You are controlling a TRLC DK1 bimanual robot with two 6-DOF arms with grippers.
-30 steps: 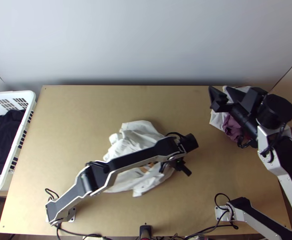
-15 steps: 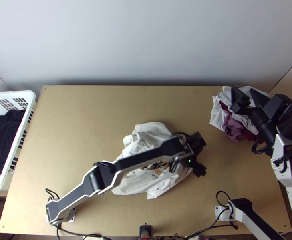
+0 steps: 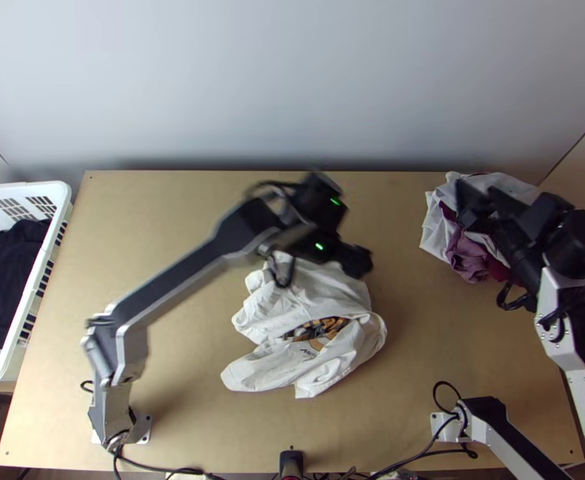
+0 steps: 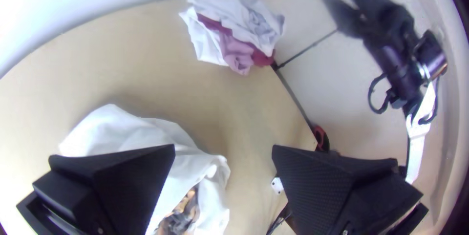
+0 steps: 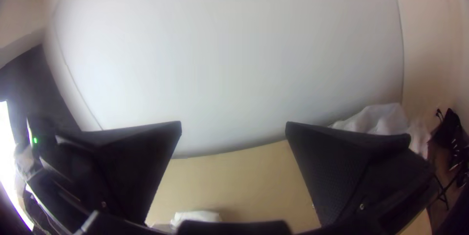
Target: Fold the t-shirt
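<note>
In the top view, a white t-shirt (image 3: 292, 364) lies bunched on the light wooden table (image 3: 156, 232), a little to the near side of the middle, with a brown and orange print among its folds. The left arm stretches from the near left, its blurred gripper (image 3: 354, 258) above the shirt's far edge. At the far right corner is a heap of crumpled white, mauve and dark red cloth (image 3: 470, 252); the right gripper (image 3: 480, 197) hangs over it, fingers apart. Beside the table's left edge stands a white basket (image 3: 22, 189) with dark cloth (image 3: 6, 272) inside.

In the left wrist view, the left gripper (image 4: 223, 147) has its two black fingers spread wide. The shirt lies beneath them, partly hidden by one finger, its print visible in the gap. The heap shows well apart from the shirt, and the right gripper appears farther off, its fingers parted.

In the right wrist view, the right gripper (image 5: 233, 123) is spread wide before a pale wall (image 5: 234, 49). Part of the white cloth of the heap shows past one finger.
</note>
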